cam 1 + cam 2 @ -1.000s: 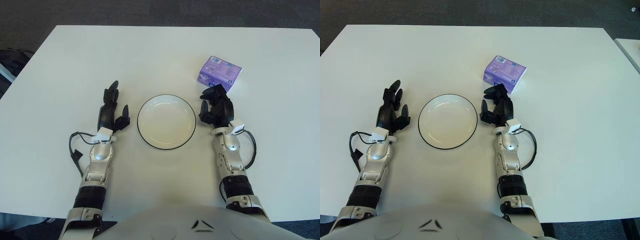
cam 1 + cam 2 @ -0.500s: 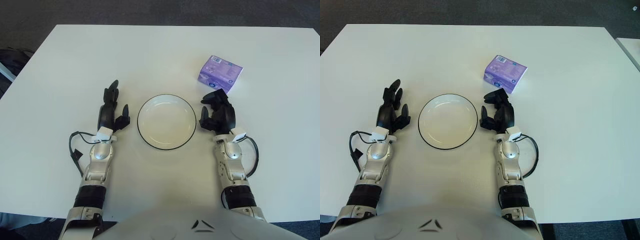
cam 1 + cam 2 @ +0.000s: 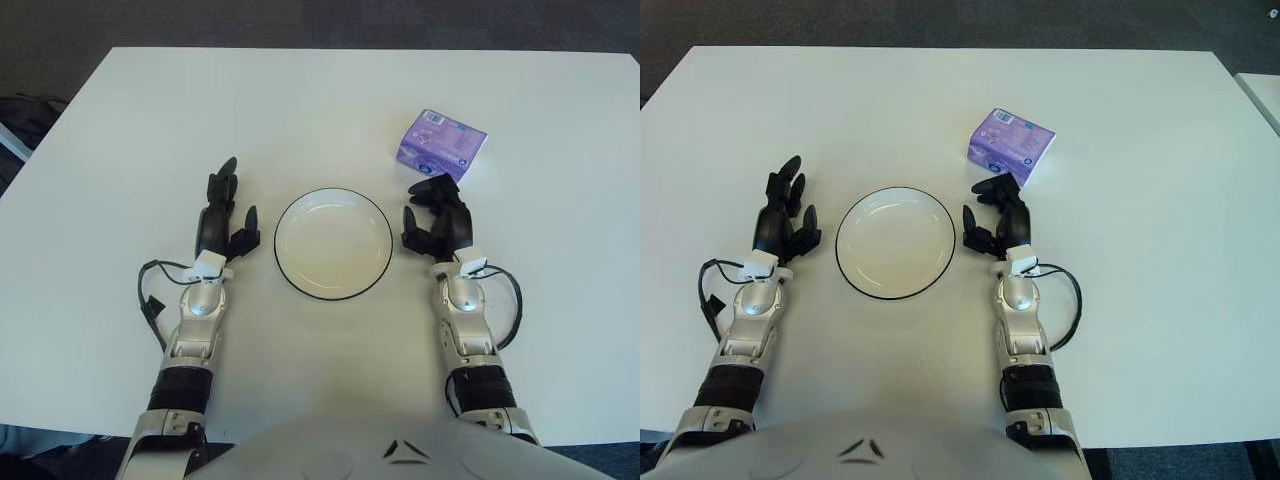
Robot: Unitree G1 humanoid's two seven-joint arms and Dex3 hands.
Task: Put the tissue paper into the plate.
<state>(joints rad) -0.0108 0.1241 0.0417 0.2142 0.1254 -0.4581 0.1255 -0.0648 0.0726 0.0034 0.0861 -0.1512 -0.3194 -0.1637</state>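
Two black hands flank a round plate on a smooth white table [image 3: 120,130].
Left hand [image 3: 222,220] spread, empty — glossy cream plate [image 3: 333,243], dark-rimmed — right hand [image 3: 438,218] mostly closed just below the boxy purple tissue paper [image 3: 441,143] pack, not touching.

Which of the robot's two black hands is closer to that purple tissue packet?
The right hand. Its fingertips show just below the purple tissue packet, right of the plate. The left hand is on the plate's far side, well away from the packet.

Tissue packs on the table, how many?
1. The purple tissue pack lies on the white table, beyond the right hand, right of the plate. Nothing seems hidden.
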